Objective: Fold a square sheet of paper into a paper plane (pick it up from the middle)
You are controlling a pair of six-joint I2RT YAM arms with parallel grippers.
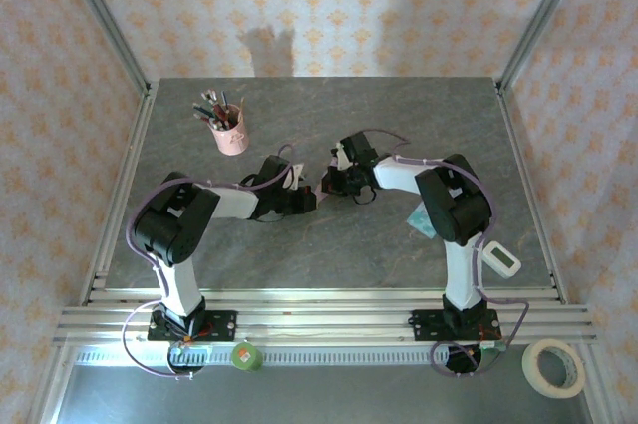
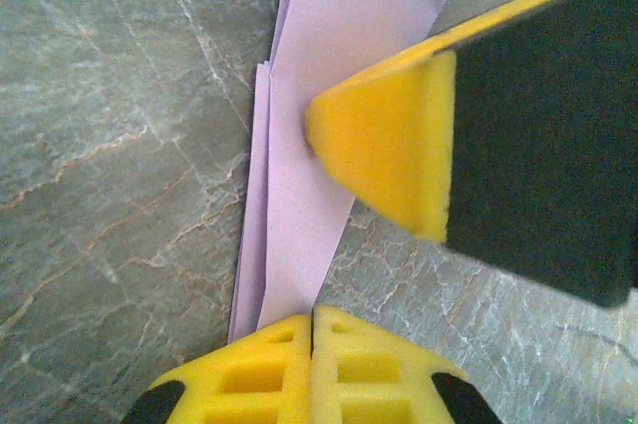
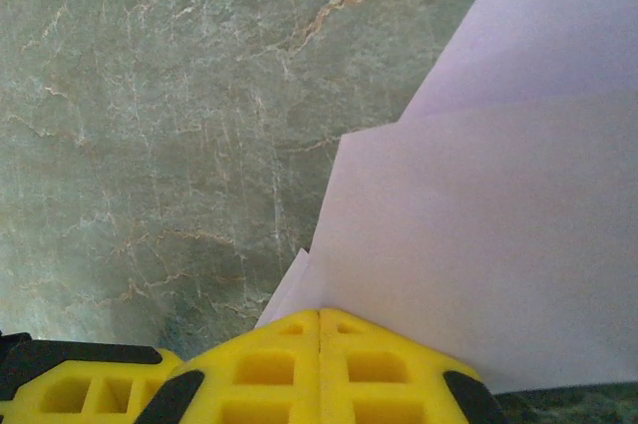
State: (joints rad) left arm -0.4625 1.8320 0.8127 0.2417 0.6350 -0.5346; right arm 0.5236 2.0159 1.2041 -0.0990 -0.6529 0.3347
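The lilac paper (image 2: 299, 205), folded into a narrow layered wedge, lies flat on the bench (image 2: 120, 195) between the 2 arms. The left gripper (image 2: 312, 329) and right gripper (image 3: 319, 319) each have jaws pressed together, tips bearing down on the paper, probably to pin it and sharpen a crease.

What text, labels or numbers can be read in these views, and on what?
No text can be read anywhere.
White handheld device, top view: its display is too small to read.
Teal-and-white packet, top view: any print is too small to read.
Folded lilac paper, both wrist views: blank.
Pink pen cup: no lettering visible.
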